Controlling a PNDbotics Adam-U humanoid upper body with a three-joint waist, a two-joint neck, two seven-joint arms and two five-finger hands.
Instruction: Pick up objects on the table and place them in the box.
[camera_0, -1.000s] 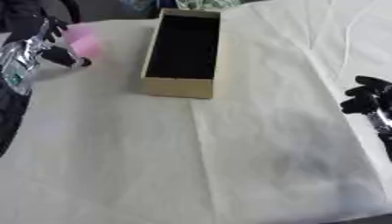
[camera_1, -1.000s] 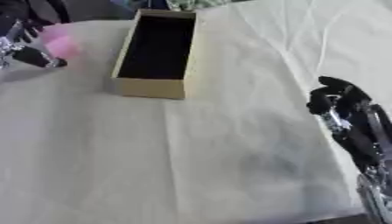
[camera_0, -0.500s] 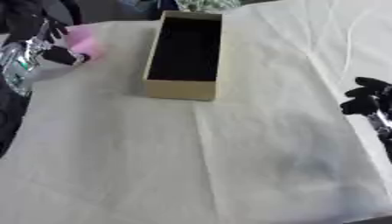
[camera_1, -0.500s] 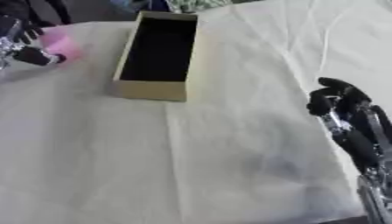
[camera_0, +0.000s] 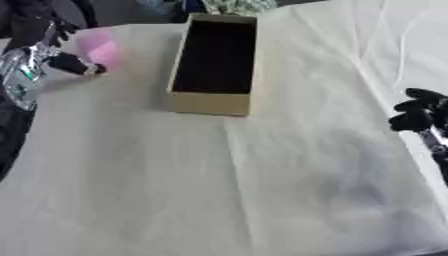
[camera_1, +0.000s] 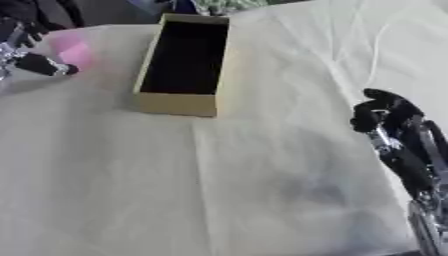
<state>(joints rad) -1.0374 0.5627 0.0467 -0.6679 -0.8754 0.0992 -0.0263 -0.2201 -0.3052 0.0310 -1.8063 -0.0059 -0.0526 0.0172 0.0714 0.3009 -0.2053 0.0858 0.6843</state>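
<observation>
A soft pink object (camera_0: 98, 47) sits at the far left of the table. My left hand (camera_0: 30, 56) reaches in from the upper left; its dark fingers stop short at the left of the pink object and its thumb (camera_0: 75, 65) lies at its near edge. To the right of it a long tan cardboard box (camera_0: 208, 103) lies open, and its dark inside shows nothing. My right hand (camera_1: 380, 112) rests at the right edge of the table, far from both, with fingers relaxed and holding nothing.
A creased white cloth (camera_0: 201, 180) covers the whole table, with a faint grey smudge (camera_0: 350, 192) at the near right. Dark and patterned items (camera_0: 219, 6) lie past the far edge behind the box.
</observation>
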